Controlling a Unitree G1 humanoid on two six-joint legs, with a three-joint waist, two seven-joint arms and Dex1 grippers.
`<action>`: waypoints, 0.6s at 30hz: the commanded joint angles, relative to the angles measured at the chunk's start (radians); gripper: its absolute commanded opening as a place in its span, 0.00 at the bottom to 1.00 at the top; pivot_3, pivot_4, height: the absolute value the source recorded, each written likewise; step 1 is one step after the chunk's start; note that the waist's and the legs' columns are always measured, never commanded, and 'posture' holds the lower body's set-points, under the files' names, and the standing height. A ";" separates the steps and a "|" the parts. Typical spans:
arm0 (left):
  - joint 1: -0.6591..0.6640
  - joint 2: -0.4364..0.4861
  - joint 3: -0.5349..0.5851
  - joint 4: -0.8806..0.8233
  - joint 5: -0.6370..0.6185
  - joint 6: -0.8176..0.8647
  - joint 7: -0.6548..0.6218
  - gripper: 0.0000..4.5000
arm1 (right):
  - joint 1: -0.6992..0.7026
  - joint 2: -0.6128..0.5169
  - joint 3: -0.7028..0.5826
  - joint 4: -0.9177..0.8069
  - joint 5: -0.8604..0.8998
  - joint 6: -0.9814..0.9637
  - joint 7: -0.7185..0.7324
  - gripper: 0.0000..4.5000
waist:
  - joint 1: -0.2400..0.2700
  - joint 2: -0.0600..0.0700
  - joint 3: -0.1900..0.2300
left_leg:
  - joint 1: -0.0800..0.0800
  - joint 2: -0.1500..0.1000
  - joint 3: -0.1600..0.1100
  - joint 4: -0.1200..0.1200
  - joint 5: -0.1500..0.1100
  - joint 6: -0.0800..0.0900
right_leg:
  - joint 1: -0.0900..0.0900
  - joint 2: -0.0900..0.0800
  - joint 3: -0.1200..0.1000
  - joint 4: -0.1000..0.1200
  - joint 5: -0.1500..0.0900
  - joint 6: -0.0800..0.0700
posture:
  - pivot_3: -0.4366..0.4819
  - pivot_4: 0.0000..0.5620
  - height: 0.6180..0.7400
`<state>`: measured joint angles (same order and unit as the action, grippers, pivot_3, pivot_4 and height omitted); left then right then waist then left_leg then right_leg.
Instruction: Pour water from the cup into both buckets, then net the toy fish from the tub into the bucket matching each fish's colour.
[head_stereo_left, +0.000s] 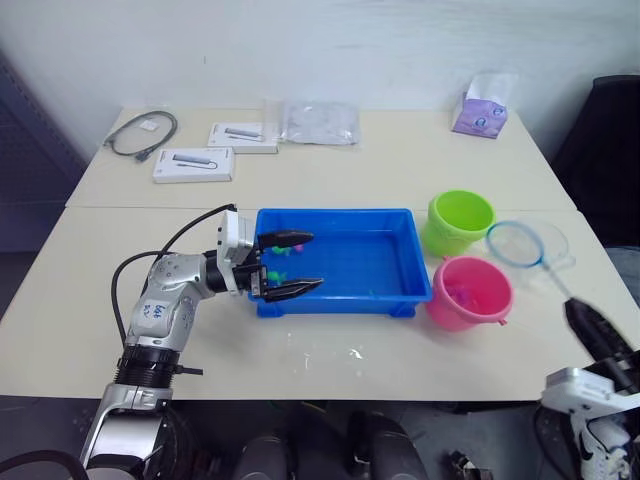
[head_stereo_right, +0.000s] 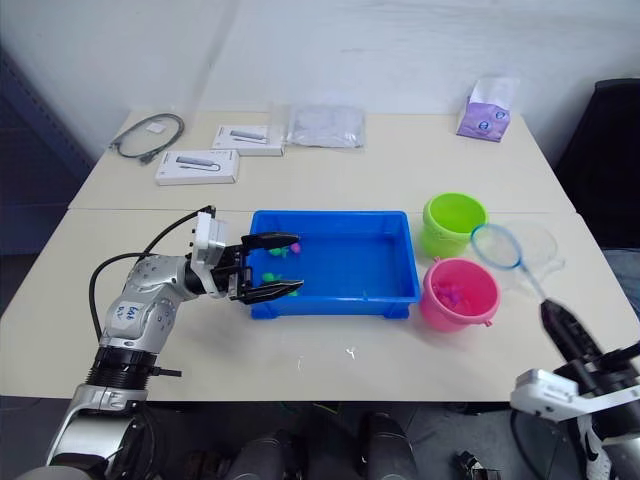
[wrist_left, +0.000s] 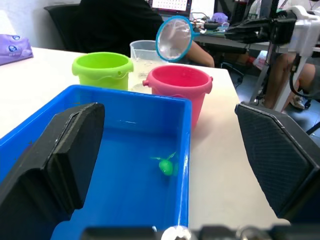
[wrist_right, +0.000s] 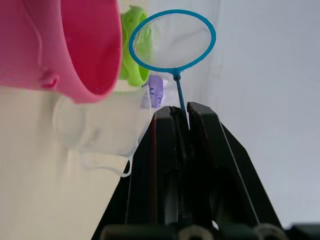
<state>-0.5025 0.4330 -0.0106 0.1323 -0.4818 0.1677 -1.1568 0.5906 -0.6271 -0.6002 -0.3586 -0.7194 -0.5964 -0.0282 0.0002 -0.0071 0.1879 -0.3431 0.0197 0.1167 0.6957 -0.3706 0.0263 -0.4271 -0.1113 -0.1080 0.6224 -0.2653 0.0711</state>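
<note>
The blue tub (head_stereo_left: 345, 262) sits near the middle of the pale worktop (head_stereo_left: 400, 170), long side facing the robot. The left claw (head_stereo_left: 290, 265) reaches in over the tub's left end with its two black fingers spread wide apart, one above the tub's left rim and one at its near wall; it holds nothing. Just between those fingers, at the left end of the tub, lie a few small fish, green and pink (head_stereo_left: 282, 250) (too small in the head views to count). The left wrist view shows one green fish (wrist_left: 166, 165) lying on the tub floor close to a side wall.

To the right of the tub stand the two buckets, touching or nearly so: the lime green bucket (head_stereo_left: 460, 222) farther back, the pink bucket (head_stereo_left: 470, 292) nearer the robot. Small pink shapes show inside the pink bucket. The clear cup (wrist_left: 145, 59) stands just behind and to the right of the buckets.

The right claw (wrist_right: 183, 116) is pinched closed on the thin stick of the net (head_stereo_left: 528, 243), whose blue-rimmed hoop hangs in the air above the cup, to the right of the green bucket.

At the back of the worktop lie a grey coiled cable (head_stereo_left: 141, 133), two white boxes (head_stereo_left: 193, 164), a clear plastic bag (head_stereo_left: 320, 122) and a purple tissue pack (head_stereo_left: 479, 115).
</note>
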 joint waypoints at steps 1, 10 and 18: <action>-0.005 -0.006 0.009 -0.022 -0.004 -0.010 0.006 1.00 | 0.008 -0.019 -0.012 -0.024 0.036 0.001 0.036 0.00 | -0.002 -0.001 0.000 | 0.000 0.000 0.000 0.000 0.000 0.000 | 0.000 0.000 0.000 0.000 0.000 0.000 | 0.48 0.27 1.00; 0.026 0.021 0.032 -0.040 -0.012 -0.003 0.011 1.00 | -0.059 -0.048 0.025 -0.090 0.466 0.096 0.223 0.00 | -0.004 -0.002 0.000 | 0.002 0.001 0.000 -0.001 0.000 0.000 | 0.001 0.000 0.000 0.000 0.000 0.000 | 0.48 0.27 1.00; 0.120 0.144 0.180 -0.025 -0.021 -0.024 0.039 1.00 | -0.307 -0.061 0.393 -0.276 1.103 0.621 0.509 0.00 | -0.006 -0.003 0.000 | 0.003 0.003 -0.001 -0.002 0.000 0.000 | 0.001 0.001 -0.002 0.001 -0.001 -0.002 | 0.48 0.27 1.00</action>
<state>-0.3961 0.5523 0.1186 0.1247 -0.4876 0.1616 -1.1233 0.3115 -0.6862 -0.2406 -0.5954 0.3132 -0.0452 0.4554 -0.0059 -0.0101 0.1884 -0.3398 0.0233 0.1162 0.6944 -0.3711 0.0268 -0.4264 -0.1109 -0.1105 0.6234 -0.2663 0.0687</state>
